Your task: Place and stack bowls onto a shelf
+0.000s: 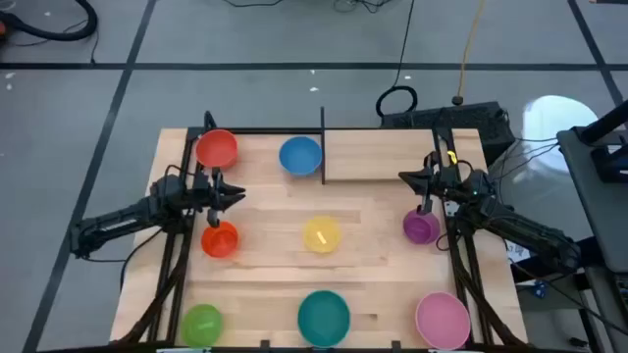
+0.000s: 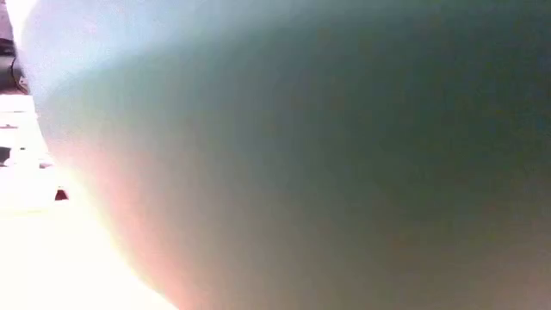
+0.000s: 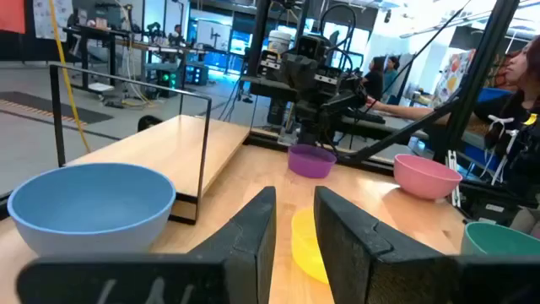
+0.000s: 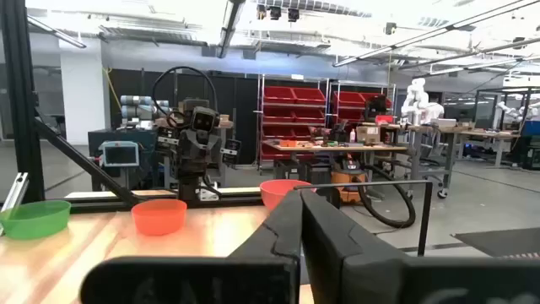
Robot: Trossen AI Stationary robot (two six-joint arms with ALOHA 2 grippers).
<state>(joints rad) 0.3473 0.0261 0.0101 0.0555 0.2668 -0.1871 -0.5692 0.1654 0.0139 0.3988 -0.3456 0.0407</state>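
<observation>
- Left gripper (image 1: 238, 195) hangs between the red bowl (image 1: 217, 149) and orange bowl (image 1: 220, 239), its 2 fingers (image 3: 253, 236) slightly apart, holding nothing.
- Shelf (image 1: 402, 157) sits at the far edge, bare.
- Right gripper (image 1: 404, 177), fingers nearly together and empty, hovers beside the purple bowl (image 1: 421, 226).

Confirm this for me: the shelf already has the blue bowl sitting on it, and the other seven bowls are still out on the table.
Not quite. The shelf holds nothing yet. In the high view the blue bowl sits on the table just beside the shelf's black end bar, not on its board. So all eight bowls are still out on the table.
</observation>
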